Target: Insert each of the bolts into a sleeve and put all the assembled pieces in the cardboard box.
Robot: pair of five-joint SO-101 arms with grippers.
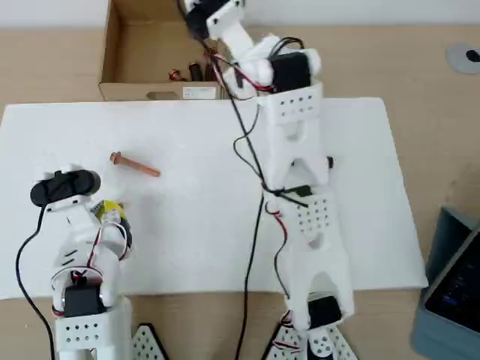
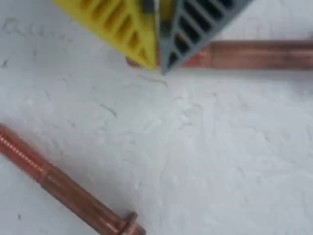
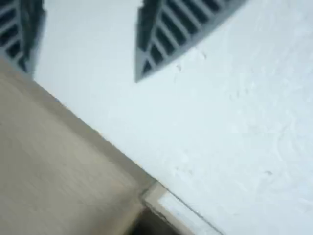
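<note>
Pointing, jaws pressed together, at a copper piece (image 2: 254,54) lying crosswise, left gripper (image 2: 159,66) is nearer; right gripper (image 3: 85,73) spread, well apart.

A bolt (image 1: 135,165) lies on the mat's (image 1: 187,225) left half; the cardboard box (image 1: 142,91) stands behind the mat.

Nothing here can be read. The white label (image 1: 199,93) on the cardboard box (image 1: 120,56) front wall bears print too small to make out, and the dark screen (image 1: 459,289) shows only illegible marks.
</note>
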